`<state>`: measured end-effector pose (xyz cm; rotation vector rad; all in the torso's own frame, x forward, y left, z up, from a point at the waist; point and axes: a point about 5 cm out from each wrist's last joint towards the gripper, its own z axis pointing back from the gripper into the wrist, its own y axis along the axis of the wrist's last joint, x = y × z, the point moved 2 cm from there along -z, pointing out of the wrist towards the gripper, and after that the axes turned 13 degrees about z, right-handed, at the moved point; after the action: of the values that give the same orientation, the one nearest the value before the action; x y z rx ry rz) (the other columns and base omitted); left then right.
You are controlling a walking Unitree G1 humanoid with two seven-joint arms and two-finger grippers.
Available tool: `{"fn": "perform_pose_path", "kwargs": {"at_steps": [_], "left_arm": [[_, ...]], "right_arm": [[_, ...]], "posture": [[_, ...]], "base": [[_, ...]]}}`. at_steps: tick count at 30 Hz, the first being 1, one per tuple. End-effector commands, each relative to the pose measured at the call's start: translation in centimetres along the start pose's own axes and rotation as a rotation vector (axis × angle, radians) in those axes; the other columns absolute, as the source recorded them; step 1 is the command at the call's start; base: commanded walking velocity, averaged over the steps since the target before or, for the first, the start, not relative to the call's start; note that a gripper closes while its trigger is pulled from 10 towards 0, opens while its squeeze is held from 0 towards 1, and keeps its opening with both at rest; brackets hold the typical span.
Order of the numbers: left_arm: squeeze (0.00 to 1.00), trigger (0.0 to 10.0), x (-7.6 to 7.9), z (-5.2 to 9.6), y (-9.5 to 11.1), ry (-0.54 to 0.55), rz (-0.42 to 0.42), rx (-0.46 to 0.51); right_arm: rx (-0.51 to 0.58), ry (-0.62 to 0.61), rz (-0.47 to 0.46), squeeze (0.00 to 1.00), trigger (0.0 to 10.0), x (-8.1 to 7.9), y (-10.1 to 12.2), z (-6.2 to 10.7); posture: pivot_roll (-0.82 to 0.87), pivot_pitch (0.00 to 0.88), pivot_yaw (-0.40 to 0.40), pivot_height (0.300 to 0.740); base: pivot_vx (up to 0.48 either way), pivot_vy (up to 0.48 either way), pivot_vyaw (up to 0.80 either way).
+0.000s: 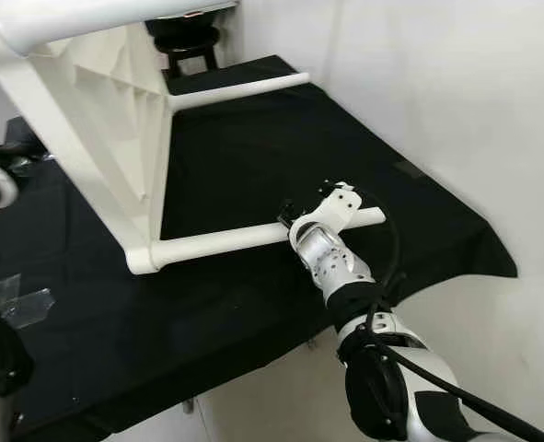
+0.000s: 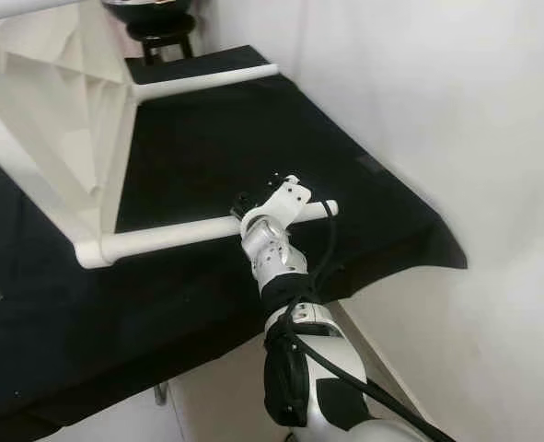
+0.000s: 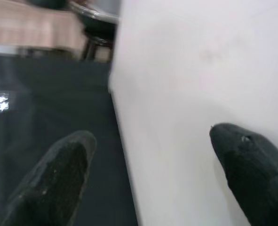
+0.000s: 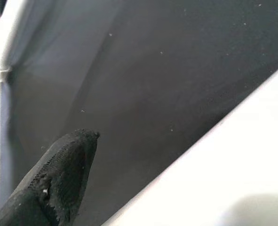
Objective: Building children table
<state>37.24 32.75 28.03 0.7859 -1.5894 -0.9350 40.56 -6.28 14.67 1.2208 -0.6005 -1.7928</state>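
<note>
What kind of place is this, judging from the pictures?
Probably a room at home used for assembly: a white children's table lies tipped on a black cloth beside a white wall, with a dark stool behind.

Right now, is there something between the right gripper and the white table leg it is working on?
Nothing visible. The right gripper is already at the near table leg, which lies flat over the black cloth. The right wrist view shows one finger beside the white tube, with no object between.
</note>
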Motion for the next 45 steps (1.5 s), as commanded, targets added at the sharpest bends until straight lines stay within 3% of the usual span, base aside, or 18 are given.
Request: {"fn": "perform_pose_path", "kwargs": {"at_steps": [1, 4, 5, 6, 7, 11, 16, 19, 20, 25, 30, 36, 38, 41, 43, 45], "left_arm": [[0.00, 10.0, 1.8, -0.9, -1.3, -0.111, -0.035, -0.086], [0.00, 10.0, 2.7, -1.4, -1.6, -0.157, -0.062, -0.114], [0.00, 10.0, 3.3, -1.6, -1.4, -0.178, -0.084, -0.117], [0.00, 10.0, 4.0, -1.7, -0.6, -0.210, -0.104, -0.109], [0.00, 10.0, 4.0, -1.7, -0.6, -0.210, -0.104, -0.109], [0.00, 10.0, 4.6, -1.6, 0.6, -0.243, -0.134, -0.087], [0.00, 10.0, 5.2, -1.4, 1.3, -0.275, -0.148, -0.077], [0.00, 10.0, 5.7, -1.2, 1.5, -0.308, -0.158, -0.077], [0.00, 10.0, 6.4, -1.0, 1.6, -0.348, -0.174, -0.081], [0.00, 10.0, 8.0, -0.1, 2.2, -0.435, -0.214, -0.075], [0.00, 10.0, 9.5, 2.5, 3.9, -0.526, -0.295, -0.055], [0.00, 10.0, 10.0, 3.8, 4.4, -0.542, -0.333, -0.042], [0.00, 10.0, 11.4, 5.8, 5.0, -0.592, -0.344, 0.011], [0.00, 10.0, 11.9, 6.3, 4.9, -0.610, -0.353, 0.017], [0.00, 10.0, 11.9, 7.2, 4.1, -0.587, -0.346, -0.005], [0.00, 10.0, 10.6, 7.7, 2.7, -0.497, -0.363, -0.041]], "right_arm": [[-0.145, 0.024, -0.060, 0.00, 10.0, 0.0, -4.5, 0.3], [-0.153, 0.068, -0.091, 0.00, 10.0, 0.0, -4.4, 0.8], [-0.152, 0.087, -0.123, 0.00, 10.0, 0.4, -4.2, 1.6], [-0.162, 0.129, -0.145, 0.00, 10.0, 1.4, -4.0, 3.7], [-0.162, 0.129, -0.145, 0.00, 10.0, 1.4, -4.0, 3.7], [-0.203, 0.150, -0.150, 0.00, 10.0, 3.8, -4.5, 7.4], [-0.181, 0.190, -0.150, 0.00, 10.0, 5.1, -4.0, 9.6], [-0.148, 0.256, -0.125, 0.00, 10.0, 5.2, -3.2, 10.3], [-0.113, 0.337, -0.068, 0.00, 10.0, 4.8, -2.4, 10.8], [-0.087, 0.421, -0.023, 0.00, 10.0, 4.4, -0.8, 11.8], [-0.029, 0.606, 0.025, 0.00, 10.0, 3.0, 1.4, 13.7], [-0.019, 0.667, 0.035, 0.00, 10.0, 2.4, 1.9, 13.9], [0.041, 0.678, 0.113, 0.00, 10.0, 1.5, 2.9, 13.4], [0.074, 0.658, 0.155, 0.00, 10.0, 1.3, 3.5, 12.9], [0.147, 0.549, 0.208, 0.00, 10.0, 1.7, 4.8, 11.3], [0.217, 0.452, 0.276, 0.00, 10.0, 1.9, 5.8, 10.0]], "posture": [[-0.05, 0.165, 0.056, 0.740], [-0.05, 0.167, 0.050, 0.740], [-0.06, 0.167, 0.048, 0.740], [-0.06, 0.168, 0.047, 0.740], [-0.06, 0.168, 0.047, 0.740], [-0.08, 0.165, 0.044, 0.740], [-0.09, 0.156, 0.048, 0.740], [-0.09, 0.153, 0.050, 0.740], [-0.09, 0.148, 0.055, 0.740], [-0.08, 0.143, 0.053, 0.740], [-0.08, 0.140, 0.059, 0.740], [-0.07, 0.135, 0.059, 0.740], [-0.07, 0.128, 0.065, 0.740], [-0.07, 0.126, 0.067, 0.740], [-0.06, 0.121, 0.071, 0.740], [-0.05, 0.115, 0.067, 0.740]], "base": [[0.000, 0.000, 0.00], [0.000, 0.000, 0.00], [0.000, 0.000, 0.00], [0.000, 0.000, 0.00], [0.000, 0.000, 0.00], [0.000, 0.000, 0.00], [0.000, 0.000, 0.00], [0.000, 0.000, 0.00], [0.000, 0.000, 0.00], [0.000, 0.000, 0.00], [0.000, 0.000, 0.00], [0.000, 0.000, 0.00], [0.000, 0.000, 0.00], [0.000, 0.000, 0.00], [0.000, 0.000, 0.00], [0.000, 0.000, 0.00]]}}
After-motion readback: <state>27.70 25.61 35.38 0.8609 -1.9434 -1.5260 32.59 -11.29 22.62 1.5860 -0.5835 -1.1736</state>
